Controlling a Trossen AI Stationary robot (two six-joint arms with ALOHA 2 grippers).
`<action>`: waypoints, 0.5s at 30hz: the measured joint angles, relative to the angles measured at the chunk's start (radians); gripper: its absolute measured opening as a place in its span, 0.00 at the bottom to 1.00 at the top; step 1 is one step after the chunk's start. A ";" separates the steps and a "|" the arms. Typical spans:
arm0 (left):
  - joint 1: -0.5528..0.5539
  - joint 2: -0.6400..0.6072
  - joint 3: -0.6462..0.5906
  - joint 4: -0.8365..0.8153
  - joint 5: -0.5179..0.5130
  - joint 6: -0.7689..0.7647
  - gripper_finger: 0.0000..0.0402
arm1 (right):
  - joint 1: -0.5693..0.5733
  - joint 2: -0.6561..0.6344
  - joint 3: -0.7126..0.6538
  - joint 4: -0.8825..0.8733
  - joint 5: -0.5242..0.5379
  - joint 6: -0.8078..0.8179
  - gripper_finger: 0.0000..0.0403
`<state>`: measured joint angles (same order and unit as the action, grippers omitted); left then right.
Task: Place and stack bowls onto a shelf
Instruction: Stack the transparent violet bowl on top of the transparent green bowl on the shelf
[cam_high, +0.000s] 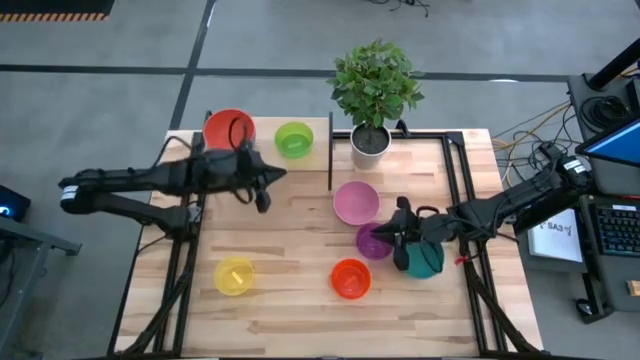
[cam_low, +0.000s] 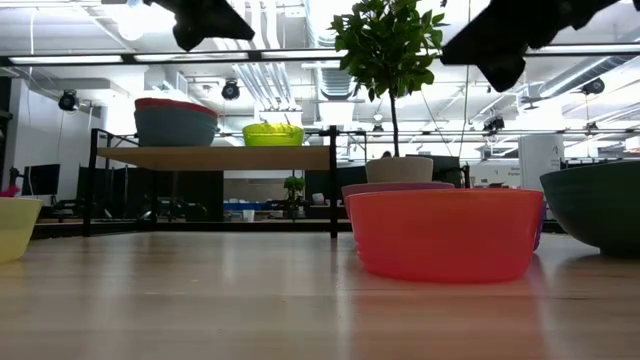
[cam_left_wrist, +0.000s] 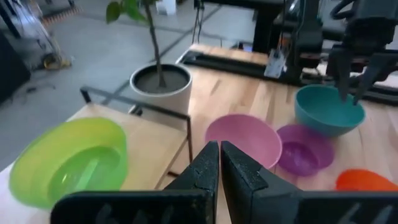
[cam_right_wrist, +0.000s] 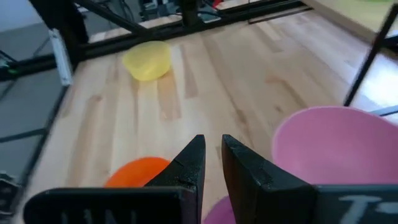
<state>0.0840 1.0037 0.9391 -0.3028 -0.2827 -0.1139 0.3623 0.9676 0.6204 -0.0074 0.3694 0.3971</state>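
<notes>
On the shelf (cam_high: 300, 172), a red bowl (cam_high: 229, 128) sits nested in a blue bowl (cam_low: 175, 128), and a green bowl (cam_high: 294, 138) stands beside them. The pink (cam_high: 356, 202), purple (cam_high: 373, 240), teal (cam_high: 428, 260), orange (cam_high: 350, 277) and yellow (cam_high: 234, 275) bowls rest on the table. My left gripper (cam_high: 263, 198) hangs shut above the shelf's near edge, holding nothing. My right gripper (cam_high: 400, 236) hovers between the purple and teal bowls with only a narrow slit between its fingers, and it is empty too.
A white plant pot (cam_high: 370, 143) stands right of the shelf's black divider (cam_high: 330, 150), behind the pink bowl. Black frame rails (cam_high: 462, 175) run along the table's sides. Bare wood lies between the yellow and orange bowls and along the near edge.
</notes>
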 joint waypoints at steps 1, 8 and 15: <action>-0.019 -0.003 -0.020 0.034 -0.022 0.001 0.00 | -0.004 0.000 0.009 -0.003 -0.015 0.005 0.11; -0.065 -0.036 -0.087 0.162 -0.123 0.054 0.00 | -0.009 0.089 0.148 -0.118 -0.033 0.039 0.11; -0.065 -0.085 -0.106 0.172 -0.155 0.068 0.00 | -0.019 0.276 0.396 -0.468 -0.059 0.262 0.11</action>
<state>0.0185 0.9187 0.8335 -0.1311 -0.4374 -0.0463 0.3436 1.2440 1.0163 -0.4756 0.3102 0.6592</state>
